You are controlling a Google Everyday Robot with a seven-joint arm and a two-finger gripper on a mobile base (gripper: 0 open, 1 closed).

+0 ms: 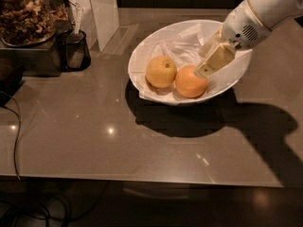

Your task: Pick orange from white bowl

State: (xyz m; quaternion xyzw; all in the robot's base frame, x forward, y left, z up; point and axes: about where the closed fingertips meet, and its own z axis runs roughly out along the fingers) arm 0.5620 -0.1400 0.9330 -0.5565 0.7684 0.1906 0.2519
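camera view | hand (202,63) open, right of centre, poised at upper right edge of orange (191,82) | orange sits in white bowl (136,56), touching paler fruit (161,71) on its left | risk: off-centre closure rolls orange away; neighbouring fruit crowds left side | black cup (75,48), jar (23,13) on bench (94,141), upper left, well apart

The white arm (265,8) slants down from the upper right, its hand (206,69) pointing down-left.
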